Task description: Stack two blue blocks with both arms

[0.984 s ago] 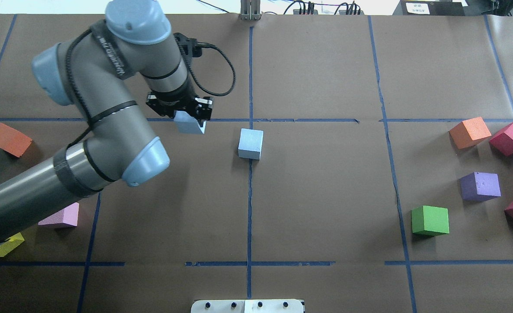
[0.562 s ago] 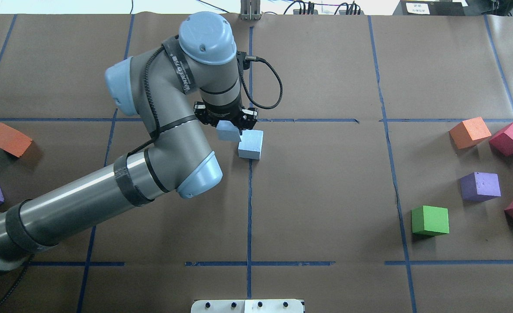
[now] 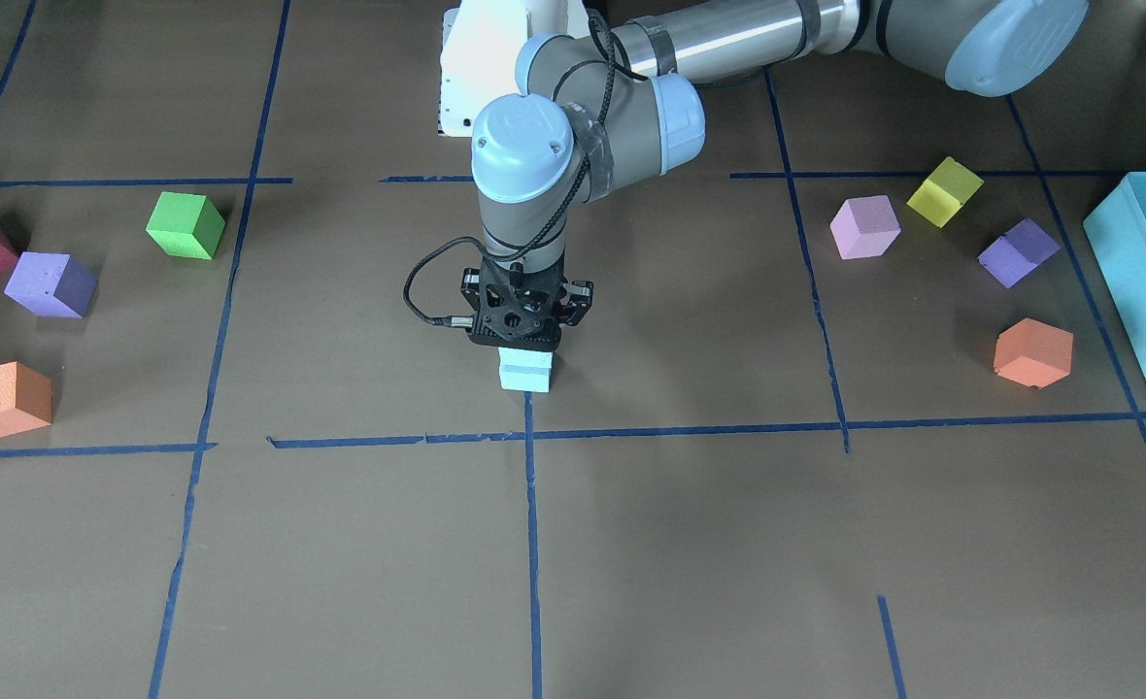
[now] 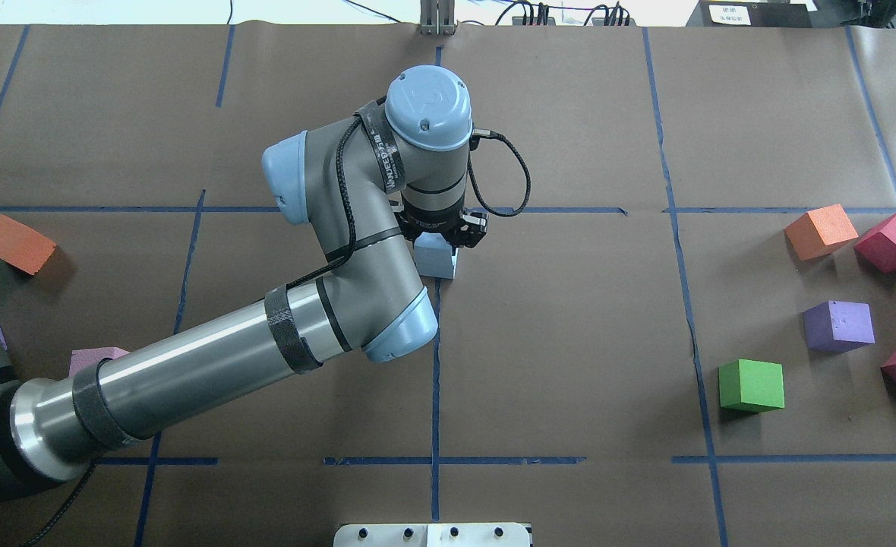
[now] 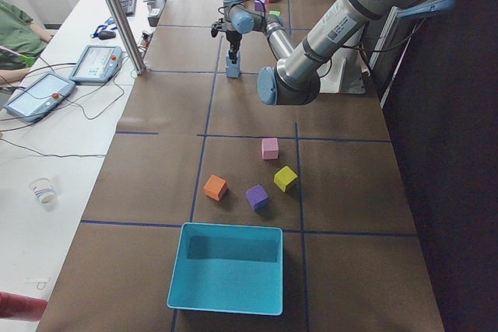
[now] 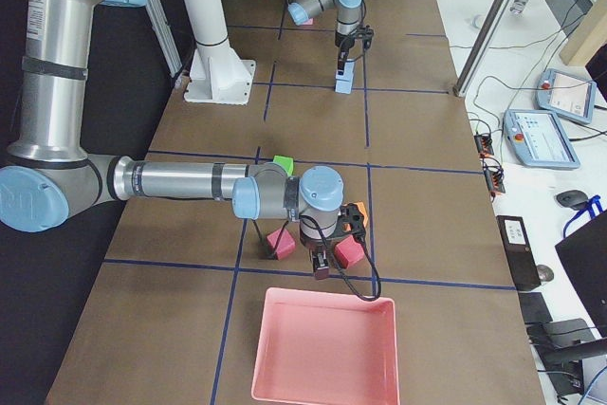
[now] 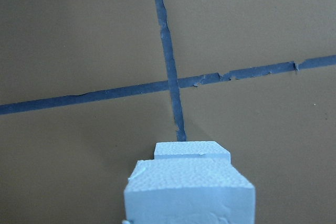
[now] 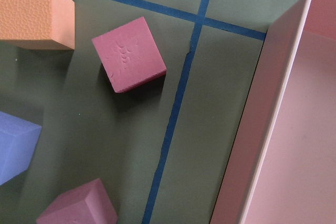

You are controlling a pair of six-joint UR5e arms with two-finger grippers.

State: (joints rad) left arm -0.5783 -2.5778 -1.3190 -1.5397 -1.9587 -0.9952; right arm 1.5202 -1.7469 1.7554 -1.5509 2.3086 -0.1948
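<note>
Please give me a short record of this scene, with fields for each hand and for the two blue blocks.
Left hand: closed on the upper blue block
Upper blue block: directly over the lower blue block, apparently resting on it
Lower blue block: on the table's centre tape line
Right hand: beside the pink tray; open or closed cannot be told

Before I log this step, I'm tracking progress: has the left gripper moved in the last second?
Yes. In the overhead view the left gripper went rightward, from left of the centre tape line to above the blue block resting on it.
</note>
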